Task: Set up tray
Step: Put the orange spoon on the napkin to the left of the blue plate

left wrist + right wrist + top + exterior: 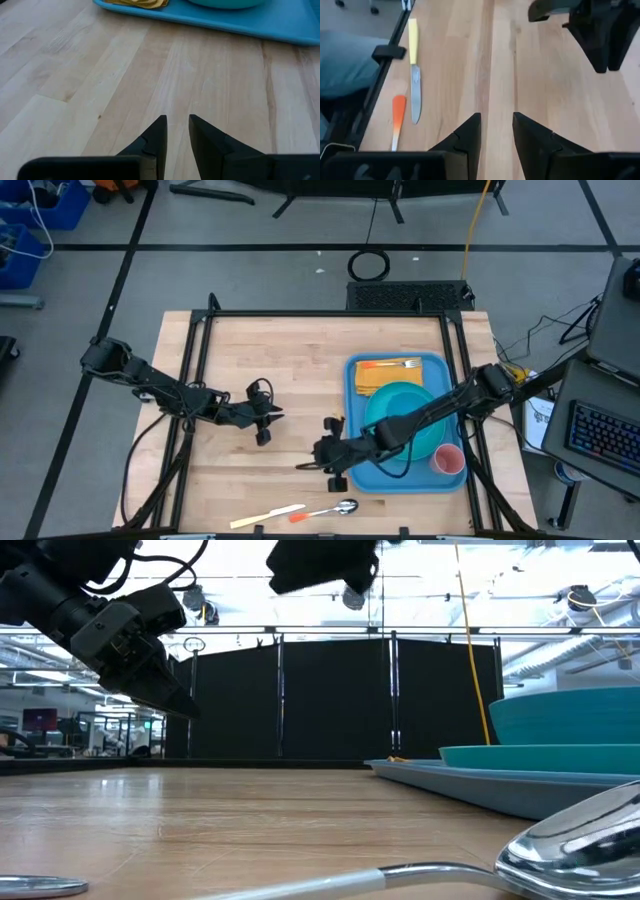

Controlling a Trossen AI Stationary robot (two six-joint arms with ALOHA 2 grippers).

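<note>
The tray [445,470] holds napkin, fork, plate, cup; knife [268,516] and spoon [334,508] lie outside it. Both grippers, left [268,418] and right [322,452], are slightly parted and empty.

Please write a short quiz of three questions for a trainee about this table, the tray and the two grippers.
1. True or false: the right gripper holds the spoon.
2. Which lies on the blue tray? A) the yellow-handled knife B) the fork C) the spoon
3. Fill in: the left gripper hovers over the bare wood, to the ___ of the tray in the high view.

Key: 1. False, it holds nothing and the spoon lies on the table near the front edge. 2. B, the fork lies on the yellow napkin. 3. left.
</note>
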